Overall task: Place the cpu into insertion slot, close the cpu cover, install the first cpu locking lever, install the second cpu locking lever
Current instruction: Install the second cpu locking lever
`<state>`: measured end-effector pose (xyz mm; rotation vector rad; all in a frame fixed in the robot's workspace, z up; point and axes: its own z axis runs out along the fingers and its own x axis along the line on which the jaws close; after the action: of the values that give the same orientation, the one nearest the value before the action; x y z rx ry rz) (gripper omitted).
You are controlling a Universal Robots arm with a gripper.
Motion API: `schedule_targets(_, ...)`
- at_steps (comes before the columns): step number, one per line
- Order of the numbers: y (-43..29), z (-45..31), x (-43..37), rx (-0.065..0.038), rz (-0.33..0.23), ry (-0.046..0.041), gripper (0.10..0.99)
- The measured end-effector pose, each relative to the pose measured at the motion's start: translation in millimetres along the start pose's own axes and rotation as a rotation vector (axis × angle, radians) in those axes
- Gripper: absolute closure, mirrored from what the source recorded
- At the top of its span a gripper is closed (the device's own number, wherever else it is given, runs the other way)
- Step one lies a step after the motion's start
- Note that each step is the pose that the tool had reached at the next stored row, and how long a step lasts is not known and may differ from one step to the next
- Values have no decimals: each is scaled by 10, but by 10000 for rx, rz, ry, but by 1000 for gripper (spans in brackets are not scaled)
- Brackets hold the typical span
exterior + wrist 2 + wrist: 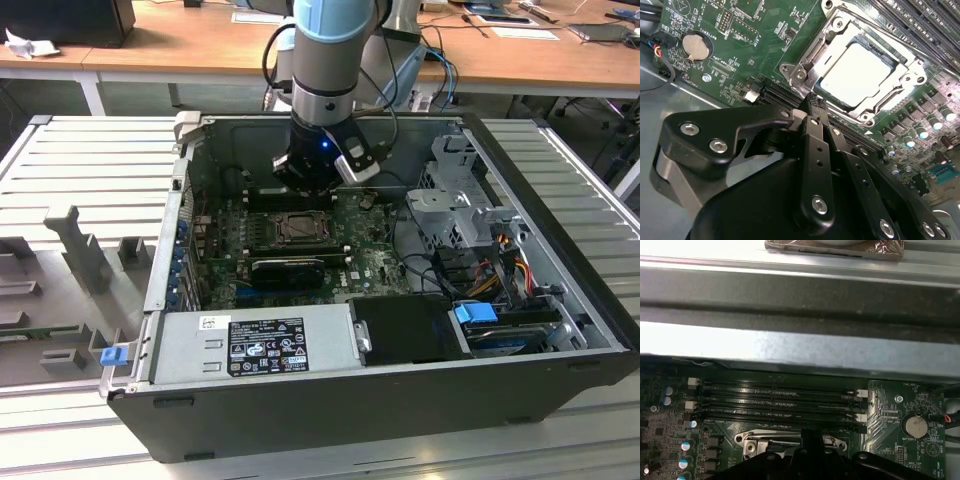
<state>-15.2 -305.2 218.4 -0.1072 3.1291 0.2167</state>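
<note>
The cpu lies in the insertion slot on the green motherboard, its pale silver top showing through the window of the cpu cover. The cover's metal frame lies flat around the chip. My gripper is shut with nothing between its fingers. Its tips hover just beside one corner of the socket's metal rim. In the exterior view the gripper hangs inside the open computer case, right behind the socket. The first wrist view has the socket's edge just beyond the gripper's tip. How the locking levers stand I cannot tell.
Memory slots run between the socket and the case wall. A coin battery sits off to one side. A long black card, the power supply, a drive cage and cables crowd the case.
</note>
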Motion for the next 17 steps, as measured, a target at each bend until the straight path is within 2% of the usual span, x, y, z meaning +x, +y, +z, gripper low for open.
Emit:
schedule_targets(2, -4, -6, 1, 3, 1, 1, 980)
schedule_targets(3, -1, -33, 0, 0, 2, -1, 980)
schedule_targets(6, 21, -190, -1, 0, 0, -1, 980)
schedule_targets(10, 42, -338, -2, 0, 0, 0, 980)
schedule_targets(14, 61, -475, -3, 0, 1, -1, 980)
schedule_targets(16, 62, -514, -4, -3, -3, -1, 980)
schedule_targets(17, 30, -519, -1, -1, 1, -1, 980)
